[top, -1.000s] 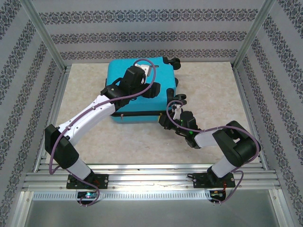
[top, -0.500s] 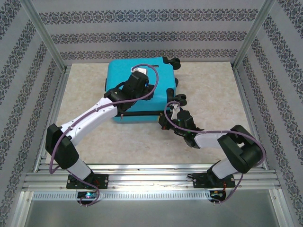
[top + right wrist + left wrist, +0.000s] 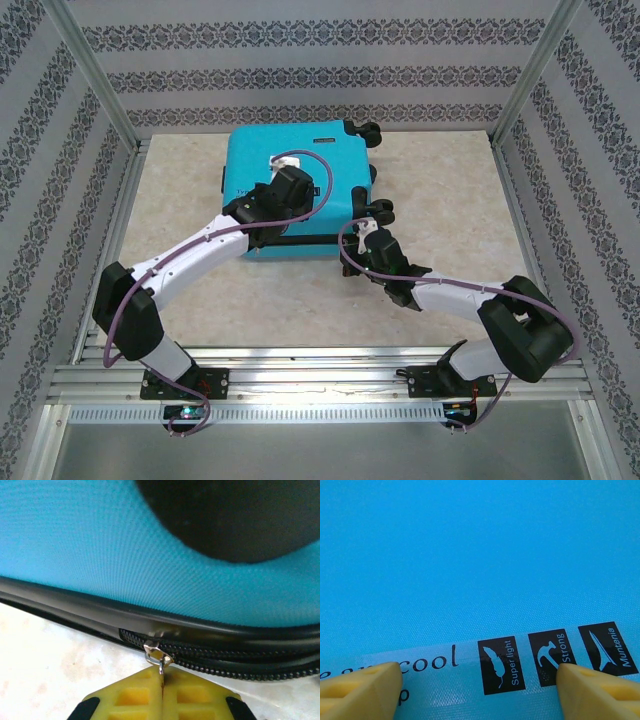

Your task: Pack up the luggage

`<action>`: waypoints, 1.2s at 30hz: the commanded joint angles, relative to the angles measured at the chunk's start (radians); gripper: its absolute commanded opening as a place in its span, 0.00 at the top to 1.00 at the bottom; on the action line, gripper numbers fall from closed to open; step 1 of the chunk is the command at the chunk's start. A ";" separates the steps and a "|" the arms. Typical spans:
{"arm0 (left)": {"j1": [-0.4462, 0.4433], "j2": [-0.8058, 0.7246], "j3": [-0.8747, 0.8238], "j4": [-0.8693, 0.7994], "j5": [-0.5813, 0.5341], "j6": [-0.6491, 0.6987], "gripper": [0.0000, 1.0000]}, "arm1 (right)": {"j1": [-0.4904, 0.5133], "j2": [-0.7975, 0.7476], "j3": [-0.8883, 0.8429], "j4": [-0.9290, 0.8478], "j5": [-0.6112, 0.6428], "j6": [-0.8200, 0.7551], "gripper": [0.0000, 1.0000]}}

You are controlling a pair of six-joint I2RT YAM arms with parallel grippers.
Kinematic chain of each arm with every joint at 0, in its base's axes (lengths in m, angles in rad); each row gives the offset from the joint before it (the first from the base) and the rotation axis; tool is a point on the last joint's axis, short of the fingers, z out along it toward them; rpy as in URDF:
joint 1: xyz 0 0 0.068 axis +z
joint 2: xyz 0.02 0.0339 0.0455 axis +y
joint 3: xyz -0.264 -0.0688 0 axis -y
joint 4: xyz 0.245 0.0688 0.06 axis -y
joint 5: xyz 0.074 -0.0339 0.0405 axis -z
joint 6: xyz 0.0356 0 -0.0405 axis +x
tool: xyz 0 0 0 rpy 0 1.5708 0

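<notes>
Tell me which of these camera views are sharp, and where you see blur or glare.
Top external: evenly lit and sharp, with bright glare along the near aluminium rail. Left wrist: the luggage shell and its labels are crisp; the yellow fingers are soft. Right wrist: the zipper pull is fairly sharp, the black wheel above it a blur.

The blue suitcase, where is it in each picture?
Top external: the luggage lies flat at the far middle of the table.
Left wrist: its turquoise shell with labels, just beyond the open left gripper.
Right wrist: its side edge and zipper; the right gripper is shut on the zipper pull.
Shared landmark: the turquoise shell.
</notes>
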 commanded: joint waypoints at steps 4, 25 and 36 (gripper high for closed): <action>0.007 -0.022 -0.044 -0.043 -0.056 -0.023 0.20 | 0.008 -0.037 0.032 -0.132 0.174 -0.071 1.00; 0.087 -0.032 -0.091 0.006 -0.034 0.013 0.20 | -0.265 -0.102 -0.051 -0.002 -0.343 -0.149 1.00; 0.117 -0.038 -0.100 0.009 -0.018 0.052 0.20 | -0.266 -0.076 -0.053 -0.023 -0.094 -0.088 1.00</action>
